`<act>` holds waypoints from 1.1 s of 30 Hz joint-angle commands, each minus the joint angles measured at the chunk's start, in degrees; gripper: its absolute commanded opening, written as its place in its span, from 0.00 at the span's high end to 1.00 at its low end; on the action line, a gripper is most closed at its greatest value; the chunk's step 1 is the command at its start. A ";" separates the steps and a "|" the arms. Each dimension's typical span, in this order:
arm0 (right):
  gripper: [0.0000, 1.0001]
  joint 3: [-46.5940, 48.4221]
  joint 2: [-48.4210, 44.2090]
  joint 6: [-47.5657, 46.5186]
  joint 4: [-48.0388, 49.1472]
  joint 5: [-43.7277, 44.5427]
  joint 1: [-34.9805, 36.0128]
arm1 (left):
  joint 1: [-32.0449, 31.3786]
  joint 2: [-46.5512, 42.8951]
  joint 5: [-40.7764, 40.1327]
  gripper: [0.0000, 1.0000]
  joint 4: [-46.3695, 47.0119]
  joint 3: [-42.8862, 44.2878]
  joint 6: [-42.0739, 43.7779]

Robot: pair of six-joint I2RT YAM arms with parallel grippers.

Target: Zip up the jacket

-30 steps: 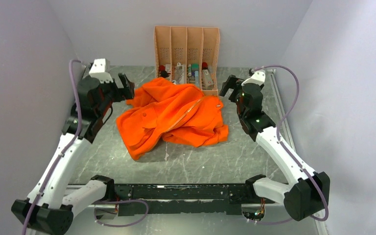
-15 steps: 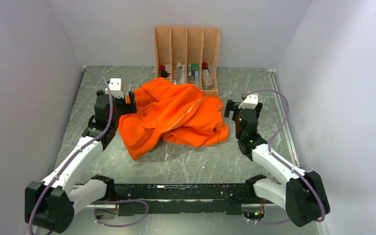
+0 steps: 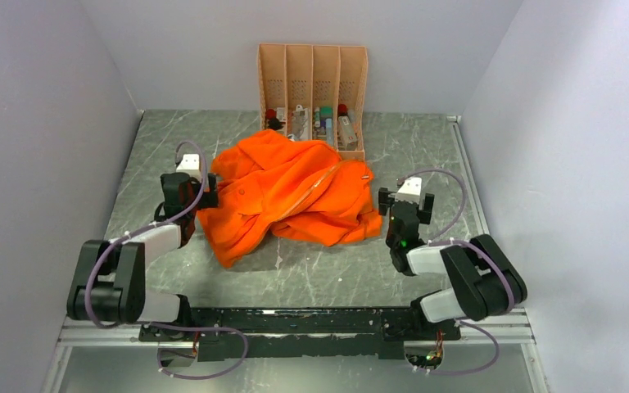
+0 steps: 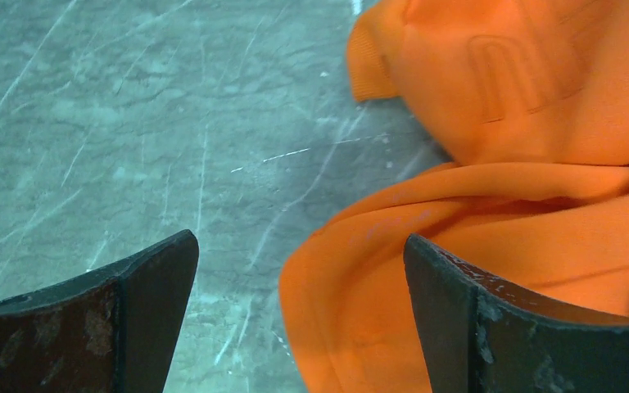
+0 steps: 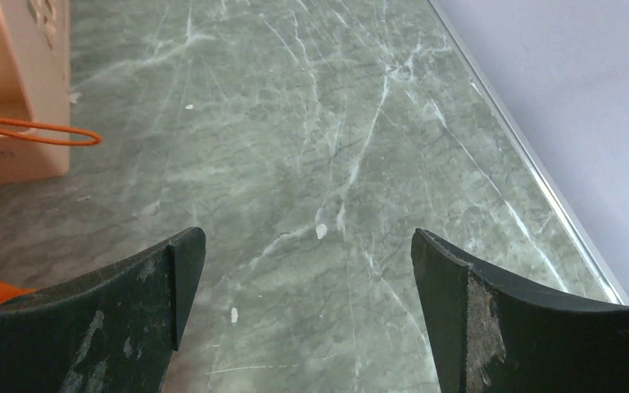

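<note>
The orange jacket [image 3: 295,196] lies crumpled in the middle of the grey marble table [image 3: 328,270], and a pale strip runs diagonally across it. My left gripper [image 3: 200,185] is low at the jacket's left edge and open. In the left wrist view a fold of the jacket [image 4: 540,205] reaches in between the spread fingers of the left gripper [image 4: 299,246], and nothing is clamped. My right gripper [image 3: 402,200] stands open just right of the jacket. The right wrist view shows only bare table between the right gripper's [image 5: 307,241] fingers. A thin orange loop [image 5: 45,131] lies at the far left there.
A tan slotted organizer [image 3: 312,74] with small bottles stands at the back, touching the jacket's far edge; its corner [image 5: 12,90] shows in the right wrist view. Grey walls close in both sides. A metal rail [image 3: 468,184] runs along the table's right edge.
Both arms have folded back toward the near edge and dropped low, the left gripper coming down beside the jacket's left edge. Both grippers stayed open. The jacket has not moved.
</note>
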 commanded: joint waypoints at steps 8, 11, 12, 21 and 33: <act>0.01 -3.00 6.47 1.43 19.79 -12.16 -7.46 | 7.28 11.86 8.40 0.00 33.04 -5.89 2.76; 0.01 -3.77 11.36 0.88 25.86 -14.00 -8.29 | 11.21 11.74 13.10 0.00 37.11 -8.81 0.21; 0.00 -2.80 12.02 0.20 25.64 -14.63 -8.43 | 11.88 12.36 13.88 0.01 40.11 -10.37 0.13; 0.01 -0.56 10.90 2.79 17.94 -19.39 -11.74 | 12.06 13.14 13.89 0.00 46.28 -13.09 0.12; 0.01 -0.49 11.02 2.76 18.11 -19.46 -11.71 | 10.65 13.07 10.88 0.00 46.09 -13.00 0.12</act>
